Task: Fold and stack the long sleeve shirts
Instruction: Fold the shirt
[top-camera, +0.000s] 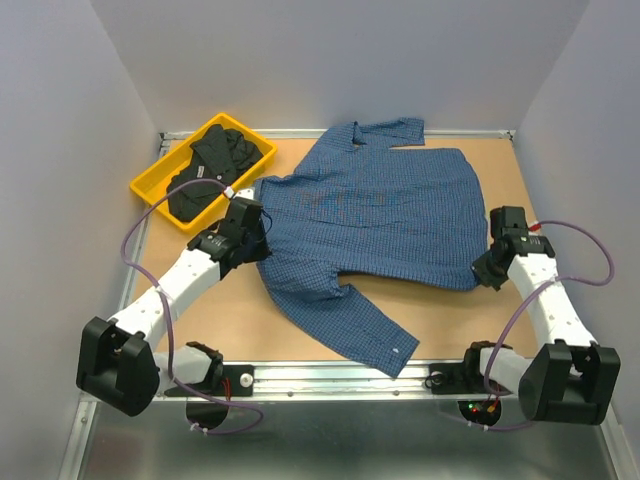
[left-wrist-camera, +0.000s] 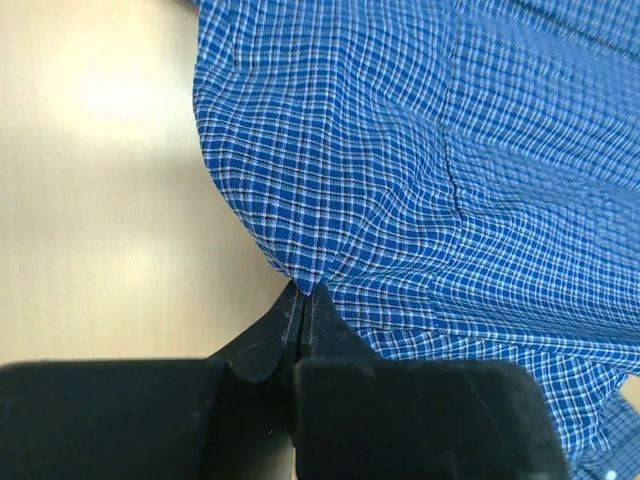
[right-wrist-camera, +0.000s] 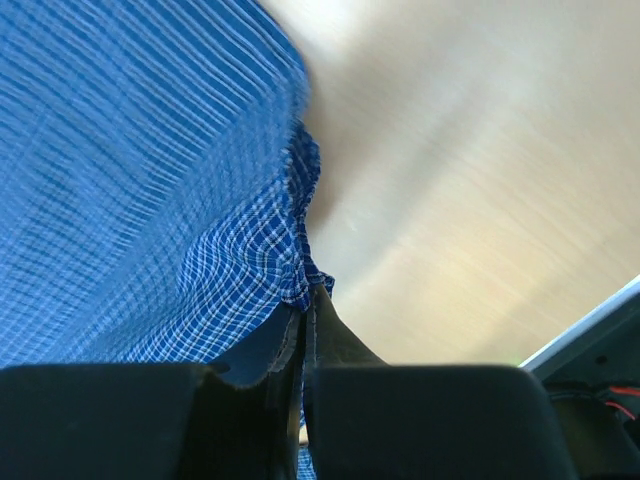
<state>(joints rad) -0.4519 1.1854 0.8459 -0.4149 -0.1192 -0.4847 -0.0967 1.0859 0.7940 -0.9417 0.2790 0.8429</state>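
Observation:
The blue checked long sleeve shirt (top-camera: 375, 215) lies spread on the table, collar toward the left, one sleeve (top-camera: 365, 330) stretched toward the front edge. My left gripper (top-camera: 250, 232) is shut on the shirt's left side; in the left wrist view its jaws (left-wrist-camera: 305, 292) pinch a peak of checked cloth (left-wrist-camera: 420, 170). My right gripper (top-camera: 487, 268) is shut on the hem at the shirt's right front corner, where cloth (right-wrist-camera: 150, 200) is nipped between the jaws (right-wrist-camera: 308, 296). The black long sleeve shirt (top-camera: 215, 165) lies crumpled in the yellow bin.
A yellow bin (top-camera: 150, 185) sits at the back left corner. Grey walls enclose the table on three sides. A metal rail (top-camera: 330, 375) runs along the front edge between the arm bases. Bare wood (top-camera: 460, 320) shows right of the sleeve.

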